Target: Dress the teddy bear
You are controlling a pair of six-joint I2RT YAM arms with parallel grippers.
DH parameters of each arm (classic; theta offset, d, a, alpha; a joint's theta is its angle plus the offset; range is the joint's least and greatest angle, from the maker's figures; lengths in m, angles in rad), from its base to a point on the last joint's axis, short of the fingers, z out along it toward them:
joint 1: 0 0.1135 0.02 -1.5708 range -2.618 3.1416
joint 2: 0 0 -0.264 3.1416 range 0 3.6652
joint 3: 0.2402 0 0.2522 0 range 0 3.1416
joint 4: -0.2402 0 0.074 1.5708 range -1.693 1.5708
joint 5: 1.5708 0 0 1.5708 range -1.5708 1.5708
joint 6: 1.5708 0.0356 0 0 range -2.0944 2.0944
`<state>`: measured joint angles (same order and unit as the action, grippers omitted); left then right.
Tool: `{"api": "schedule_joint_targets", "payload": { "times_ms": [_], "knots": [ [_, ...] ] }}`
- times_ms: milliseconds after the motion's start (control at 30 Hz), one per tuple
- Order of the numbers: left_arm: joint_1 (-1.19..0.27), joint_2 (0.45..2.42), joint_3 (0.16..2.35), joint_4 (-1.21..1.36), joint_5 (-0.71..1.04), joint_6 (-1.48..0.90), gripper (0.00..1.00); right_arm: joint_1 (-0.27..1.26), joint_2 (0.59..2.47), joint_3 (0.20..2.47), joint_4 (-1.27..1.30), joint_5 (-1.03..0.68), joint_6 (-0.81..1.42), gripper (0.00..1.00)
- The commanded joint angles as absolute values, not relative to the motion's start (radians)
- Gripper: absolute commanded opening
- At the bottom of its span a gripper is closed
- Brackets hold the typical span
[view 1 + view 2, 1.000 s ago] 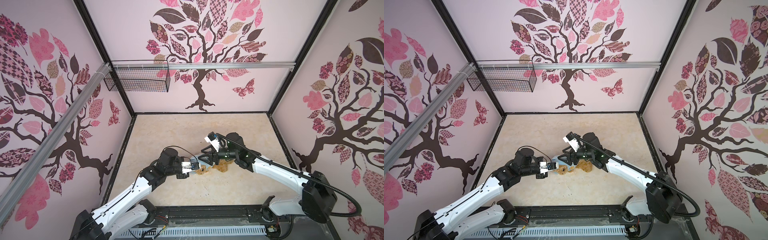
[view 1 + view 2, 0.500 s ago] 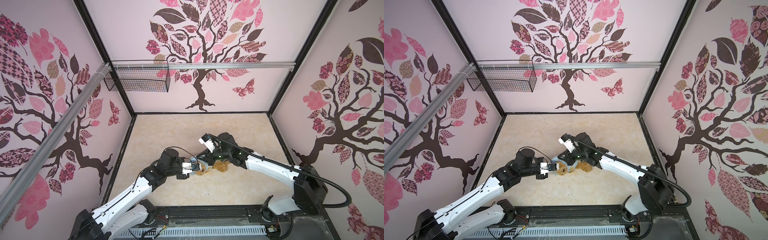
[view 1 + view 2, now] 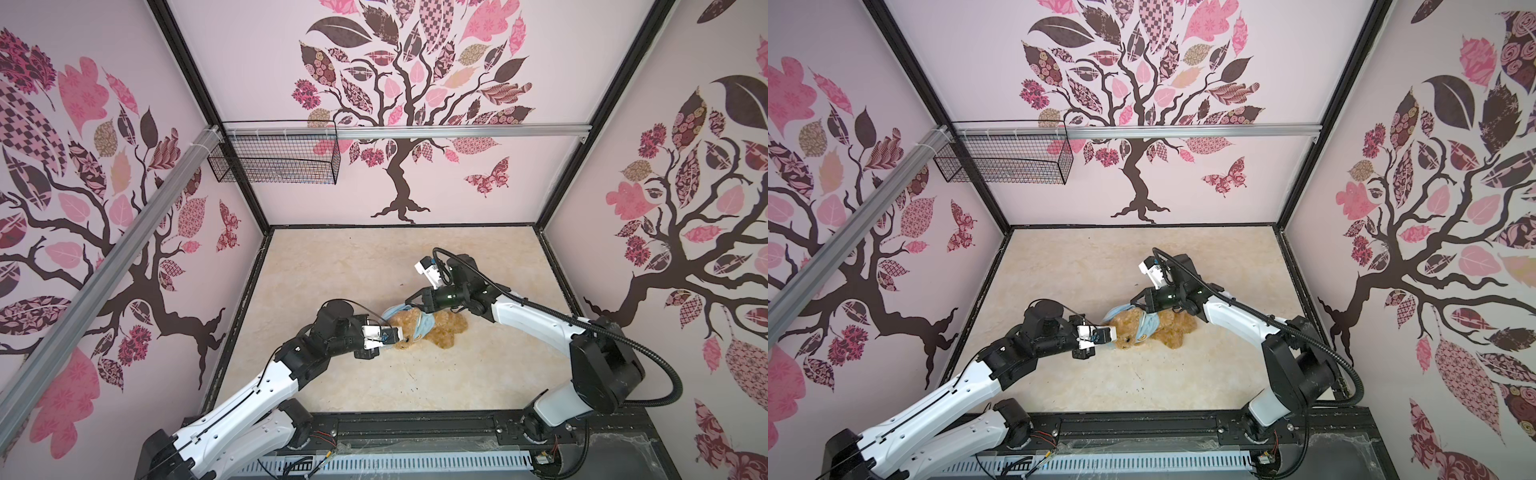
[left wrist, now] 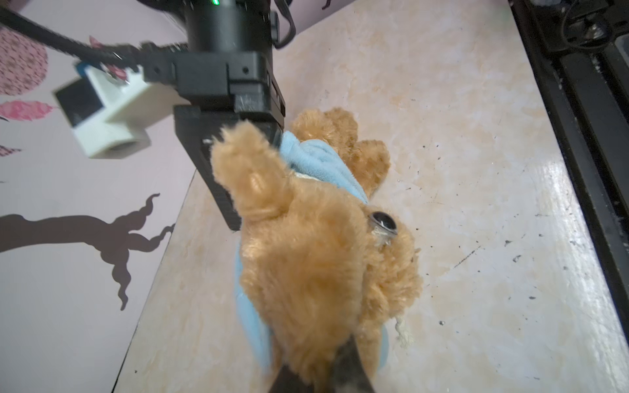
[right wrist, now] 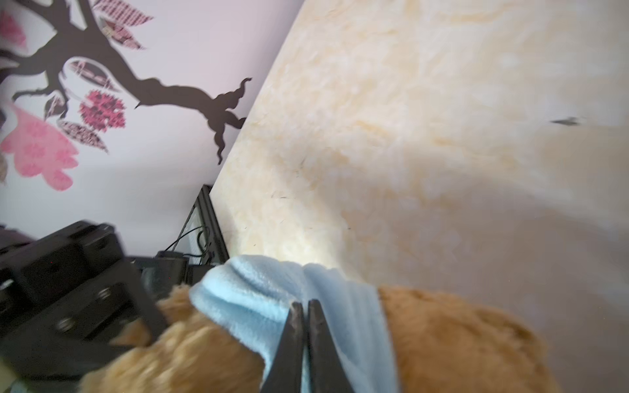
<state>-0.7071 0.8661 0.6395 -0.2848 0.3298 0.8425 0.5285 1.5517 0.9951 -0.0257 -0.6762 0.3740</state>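
My left claw (image 3: 394, 335) is clamped tight on the teddy bear (image 3: 449, 328), with the fur at the top of its head bunched between my fingertips (image 4: 347, 369). From those tips the bear stretches away across the pale marbled table (image 3: 353, 374), lying on its side with its head nearest my left claw. Its rump and stubby legs are at the far end, below my right arm.

The fur is golden-brown, curly and shaggy. In my left wrist view a round ear stands up just beyond my tips, and one glossy black eye sits off to the side. I cannot see the nose.

A light blue hoodie (image 3: 427, 323) is bunched as a thick band around the neck and shoulders. More of it trails beside the head, close to my left tips. A cream drawstring (image 4: 403, 331) end hangs by the bear's cheek.

My right claw (image 5: 304, 308) is closed to a sliver on a fold of that blue fleece. It grips the edge just behind the bear's head, right across from my left claw.
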Motion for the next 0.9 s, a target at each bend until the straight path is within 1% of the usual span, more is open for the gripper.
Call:
{"api": "schedule_joint_targets", "payload": {
  "times_ms": [0, 133, 200, 267, 300, 367, 433, 500, 600, 700, 867],
  "knots": [
    [-0.712, 0.843, 0.61, -0.316, 0.379, 0.839, 0.0, 0.479, 1.574, 1.027, -0.077, -0.527, 0.369, 0.1],
    [-0.712, 0.84, 0.612, -0.301, 0.379, 0.792, 0.0, 0.461, 1.56, 1.042, -0.112, -0.498, 0.346, 0.19],
    [-0.712, 0.837, 0.608, -0.261, 0.368, 0.688, 0.0, 0.452, 1.533, 1.052, -0.144, -0.45, 0.322, 0.27],
    [-0.712, 0.84, 0.61, -0.227, 0.336, 0.527, 0.0, 0.452, 1.487, 1.054, -0.163, -0.399, 0.291, 0.35],
    [-0.712, 0.843, 0.614, -0.212, 0.307, 0.431, 0.0, 0.451, 1.454, 1.047, -0.158, -0.383, 0.284, 0.38],
    [-0.712, 0.853, 0.628, -0.188, 0.216, 0.205, 0.0, 0.453, 1.389, 1.013, -0.131, -0.388, 0.282, 0.42],
    [-0.712, 0.87, 0.654, -0.189, 0.1, -0.06, 0.0, 0.468, 1.319, 0.951, -0.072, -0.415, 0.301, 0.44],
    [-0.711, 0.906, 0.698, -0.253, -0.021, -0.348, 0.0, 0.513, 1.239, 0.877, -0.01, -0.408, 0.319, 0.47],
    [-0.71, 0.975, 0.749, -0.343, -0.064, -0.682, 0.0, 0.622, 1.151, 0.779, 0.065, -0.377, 0.366, 0.49],
    [-0.713, 1.017, 0.74, -0.337, -0.02, -0.898, 0.0, 0.745, 1.116, 0.699, 0.17, -0.365, 0.453, 0.51],
    [-0.713, 1.009, 0.639, -0.185, 0.025, -1.147, 0.0, 0.935, 1.136, 0.605, 0.325, -0.288, 0.544, 0.53]
  ]
}}
